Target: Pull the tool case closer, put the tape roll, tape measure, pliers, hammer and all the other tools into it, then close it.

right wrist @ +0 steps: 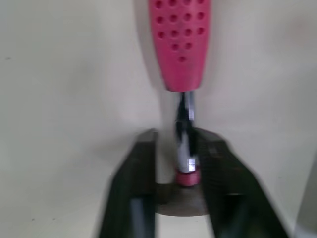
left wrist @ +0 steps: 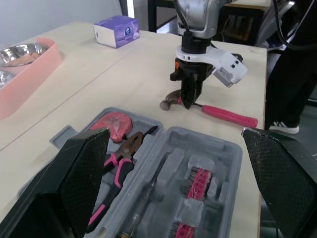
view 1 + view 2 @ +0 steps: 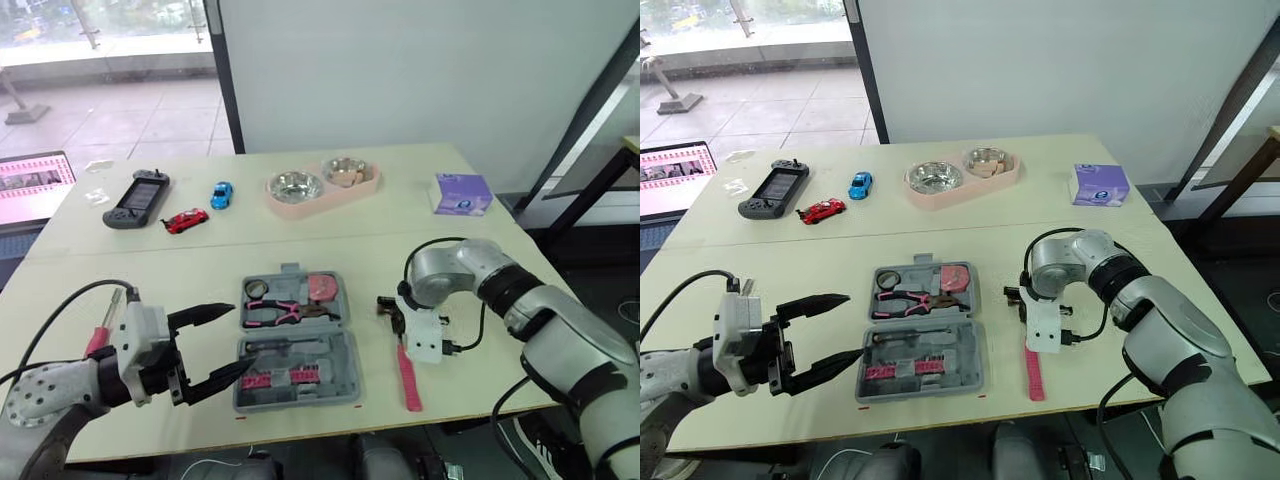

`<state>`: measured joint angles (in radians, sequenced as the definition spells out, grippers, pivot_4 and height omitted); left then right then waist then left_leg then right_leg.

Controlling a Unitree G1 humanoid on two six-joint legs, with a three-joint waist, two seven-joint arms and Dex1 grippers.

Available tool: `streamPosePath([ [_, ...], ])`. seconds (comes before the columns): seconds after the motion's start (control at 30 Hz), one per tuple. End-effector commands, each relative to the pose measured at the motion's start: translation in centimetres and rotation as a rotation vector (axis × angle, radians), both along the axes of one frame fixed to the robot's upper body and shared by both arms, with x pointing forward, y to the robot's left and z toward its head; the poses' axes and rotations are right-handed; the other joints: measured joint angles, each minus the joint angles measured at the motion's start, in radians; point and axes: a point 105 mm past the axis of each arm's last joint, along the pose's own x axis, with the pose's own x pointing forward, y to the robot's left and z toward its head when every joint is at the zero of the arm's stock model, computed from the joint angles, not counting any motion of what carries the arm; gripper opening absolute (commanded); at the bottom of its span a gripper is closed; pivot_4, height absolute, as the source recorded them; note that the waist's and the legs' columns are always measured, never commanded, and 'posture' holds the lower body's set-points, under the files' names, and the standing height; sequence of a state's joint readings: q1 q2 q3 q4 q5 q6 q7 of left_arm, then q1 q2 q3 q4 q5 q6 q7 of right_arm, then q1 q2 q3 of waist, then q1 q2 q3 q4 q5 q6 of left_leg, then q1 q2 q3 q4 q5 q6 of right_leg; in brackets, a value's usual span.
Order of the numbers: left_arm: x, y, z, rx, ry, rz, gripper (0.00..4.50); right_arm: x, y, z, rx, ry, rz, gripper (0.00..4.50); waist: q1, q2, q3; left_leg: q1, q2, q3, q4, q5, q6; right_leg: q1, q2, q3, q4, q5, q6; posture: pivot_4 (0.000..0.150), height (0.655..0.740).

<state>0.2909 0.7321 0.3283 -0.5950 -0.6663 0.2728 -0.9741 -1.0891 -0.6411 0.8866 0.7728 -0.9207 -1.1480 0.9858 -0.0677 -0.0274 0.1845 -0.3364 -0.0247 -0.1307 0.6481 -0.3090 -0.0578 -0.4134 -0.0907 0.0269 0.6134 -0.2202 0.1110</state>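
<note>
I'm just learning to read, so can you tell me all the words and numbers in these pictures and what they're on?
No text here can be read.
On the purple cardboard box at the table's far right: print and a round blue mark, too small to read.
On the laptop screen at the left edge: a pink picture, any writing too blurred.
On the grey plastic tool case: no label visible.

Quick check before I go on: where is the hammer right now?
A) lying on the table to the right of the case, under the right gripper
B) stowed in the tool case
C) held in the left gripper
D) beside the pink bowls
A: the hammer lies flat on the table, right of the open tool case, with the right gripper straddling its metal neck, not clamped on it.
</note>
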Motion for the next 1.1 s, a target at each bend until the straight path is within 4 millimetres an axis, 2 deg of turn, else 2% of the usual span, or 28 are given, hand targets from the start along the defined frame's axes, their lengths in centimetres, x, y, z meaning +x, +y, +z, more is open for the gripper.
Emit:
streamPosePath([
  [0.03, -0.2, -0.3, 0.8, -0.011, -0.036, -0.008, 4.5, 0.0, 0.2, 0.4, 0.047, 0.006, -0.015, 0.07, -0.002, 0.0, 0.0, 0.0, 0.001, 0.0, 0.0, 0.0, 0.0, 0.0, 0.001, 0.0, 0.0, 0.0, 0.0, 0.15, 0.736],
  [0.17, -0.1, -0.3, 0.7, -0.01, -0.034, -0.007, 4.5, -0.2, 0.6, 3.6, 0.203, 0.036, -0.136, 0.07, 0.0, 0.006, 0.004, -0.003, 0.001, -0.001, 0.0, 0.0, 0.0, -0.003, 0.002, 0.0, 0.0, 0.0, -0.001, 0.15, 0.736],
  [0.23, 0.0, -0.2, 0.7, -0.01, -0.035, -0.005, 4.5, -1.0, 0.6, 6.0, 0.292, 0.105, -0.264, 0.07, 0.004, 0.013, 0.009, -0.004, 0.001, 0.0, 0.0, 0.0, 0.0, -0.004, 0.001, 0.001, -0.001, 0.001, 0.0, 0.15, 0.736],
  [0.3, 0.1, -0.1, 0.7, -0.01, -0.035, -0.003, 4.5, -2.6, -0.1, 8.6, 0.348, 0.226, -0.416, 0.07, 0.013, 0.017, 0.011, -0.006, 0.001, 0.0, 0.0, 0.0, 0.0, -0.006, 0.001, 0.001, -0.001, 0.001, 0.0, 0.15, 0.736],
  [0.4, 0.2, 0.0, 0.6, -0.012, -0.035, -0.001, 4.5, -5.1, -0.2, 11.5, 0.446, 0.435, -0.689, 0.07, 0.028, 0.021, 0.014, -0.01, 0.001, -0.001, 0.0, 0.0, 0.001, -0.01, 0.001, 0.001, -0.001, 0.001, 0.0, 0.15, 0.736],
  [0.47, 0.3, -0.1, 0.5, -0.013, -0.033, -0.002, 4.5, -5.8, 0.2, 13.0, 0.495, 0.631, -1.059, 0.07, 0.027, 0.021, 0.014, -0.013, 0.001, -0.002, 0.0, 0.0, 0.001, -0.013, 0.001, 0.0, -0.001, 0.0, 0.0, 0.15, 0.736],
  [0.53, 0.4, -0.3, 0.3, -0.018, -0.03, -0.01, 4.5, -5.7, 0.1, 12.9, 0.529, 0.77, -1.421, 0.07, 0.024, 0.021, 0.014, -0.014, 0.002, -0.002, 0.001, 0.0, 0.001, -0.015, 0.002, 0.0, 0.0, 0.001, -0.002, 0.15, 0.736],
  [0.6, 0.4, -0.4, 0.2, -0.02, -0.027, -0.016, 4.5, -4.6, -0.2, 11.4, 0.591, 0.813, -1.791, 0.07, 0.025, 0.02, 0.013, -0.014, 0.002, -0.001, 0.001, 0.0, 0.001, -0.015, 0.002, 0.0, 0.0, 0.002, -0.003, 0.15, 0.736],
  [0.73, 0.4, -0.3, 0.1, -0.02, -0.023, -0.021, 4.5, -3.6, -1.2, 9.7, 0.649, 0.899, -2.23, 0.07, 0.037, 0.02, 0.013, -0.021, 0.002, -0.001, 0.003, 0.0, 0.001, -0.02, 0.002, -0.001, -0.001, 0.002, -0.003, 0.15, 0.736],
  [0.87, 0.3, -0.2, 0.1, -0.02, -0.018, -0.026, 4.5, -2.4, -2.7, 8.2, 0.78, 0.864, -2.405, 0.07, 0.06, 0.019, 0.013, -0.027, 0.001, 0.001, 0.003, 0.0, 0.001, -0.026, 0.001, 0.0, -0.001, 0.005, 0.0, 0.15, 0.736],
  [1.1, 0.2, -0.2, 0.1, -0.019, -0.015, -0.031, 4.5, -5.1, -1.0, 5.5, 0.913, 0.808, -2.419, 0.07, 0.052, 0.018, 0.012, -0.034, 0.001, 0.0, 0.004, 0.0, 0.001, -0.03, 0.002, -0.001, -0.001, 0.005, 0.001, 0.15, 0.736],
])
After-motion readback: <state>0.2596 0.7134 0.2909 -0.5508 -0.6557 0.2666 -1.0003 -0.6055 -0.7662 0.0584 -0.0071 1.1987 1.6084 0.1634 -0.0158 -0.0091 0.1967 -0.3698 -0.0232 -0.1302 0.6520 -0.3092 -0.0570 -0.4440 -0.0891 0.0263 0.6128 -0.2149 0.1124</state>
